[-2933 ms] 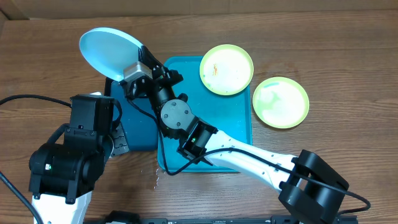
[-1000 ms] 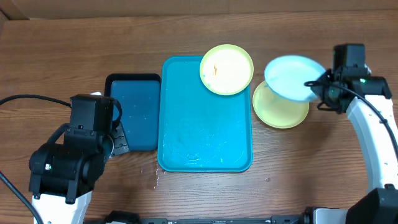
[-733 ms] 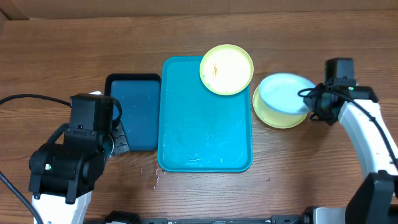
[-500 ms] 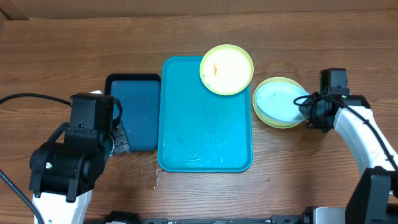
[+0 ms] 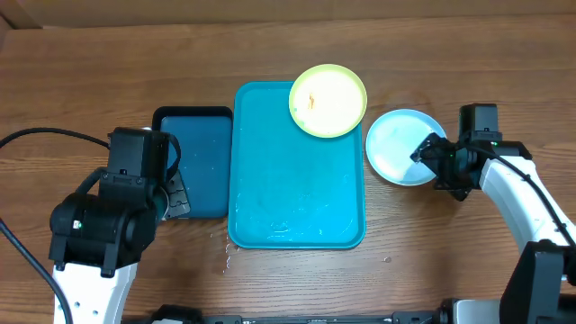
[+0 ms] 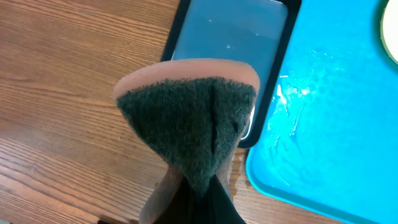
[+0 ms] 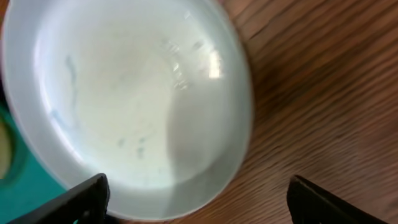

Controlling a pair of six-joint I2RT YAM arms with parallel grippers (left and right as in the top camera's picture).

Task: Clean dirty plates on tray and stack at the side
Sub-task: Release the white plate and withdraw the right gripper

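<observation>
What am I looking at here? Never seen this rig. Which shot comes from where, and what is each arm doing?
These are two robot arms at a wooden table. The wide picture comes from a fixed camera overhead. The other two come from a camera on each wrist, looking along that arm's own fingers.

On the table lie a large turquoise tray and a smaller dark-blue tray beside it. A green-rimmed plate with an orange smear overlaps the turquoise tray's top right corner. A light-blue plate lies to the right of that tray.

The left tool is shut on a sponge, dark scouring side towards the camera. The right tool is open at the light-blue plate's edge, gripping nothing.
</observation>
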